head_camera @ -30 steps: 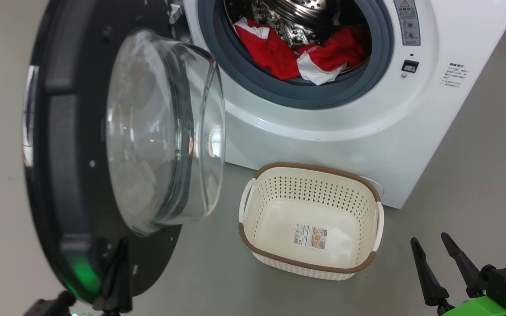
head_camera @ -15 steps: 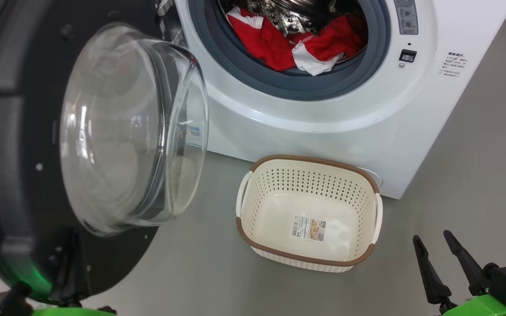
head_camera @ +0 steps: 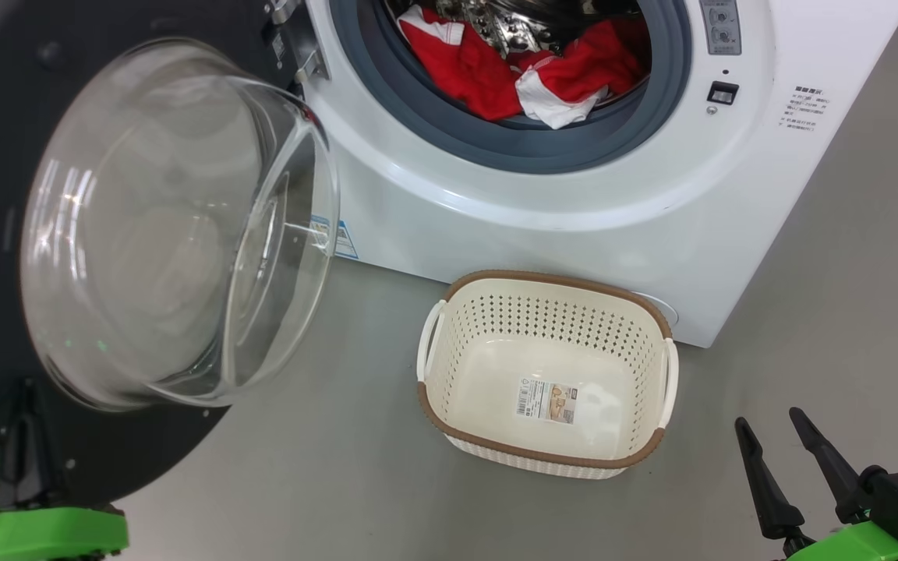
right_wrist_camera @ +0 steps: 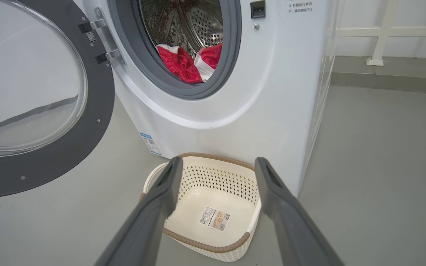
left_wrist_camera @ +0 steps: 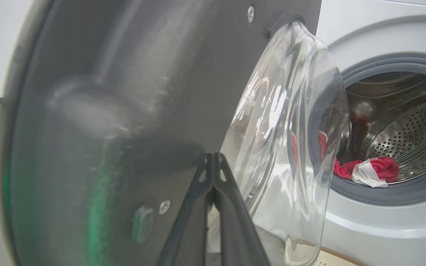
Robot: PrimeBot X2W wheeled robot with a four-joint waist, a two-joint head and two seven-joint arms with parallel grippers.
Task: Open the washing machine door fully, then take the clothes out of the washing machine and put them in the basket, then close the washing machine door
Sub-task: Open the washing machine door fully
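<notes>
Jaws, left gripper: pressed together with nothing between them, tips at the dark inner face of the washing machine door, just beside its glass bowl; whether they touch it cannot be told.
Jaws, right gripper: spread wide and empty, low at the robot's right, pointing toward the basket and apart from it.
Door: standing out to the robot's left on its hinge, with its inner face and bulging window toward the head camera and the opening uncovered.
Clothes: inside the washing machine, heaped at the front of the drum, close to the grey rubber ring.
Basket: on the floor just in front of the machine, below the opening, with nothing in it but a sticker on its bottom.
Step, judged: door-opening looks nearly done; no garment is out yet.
Risk, door: shut tips on a glossy face could slip, and a door left short of fully open could drift back into the reach.
Risk, clothes: soft fabric may snag on the rubber ring, trail, or drop on the floor short of the basket.
Risk, basket: it looks light, so a passing arm could nudge it away.
Counts: one machine, one door, one basket, two grippers, one red-and-white heap; how many garments it holds cannot be told.
</notes>
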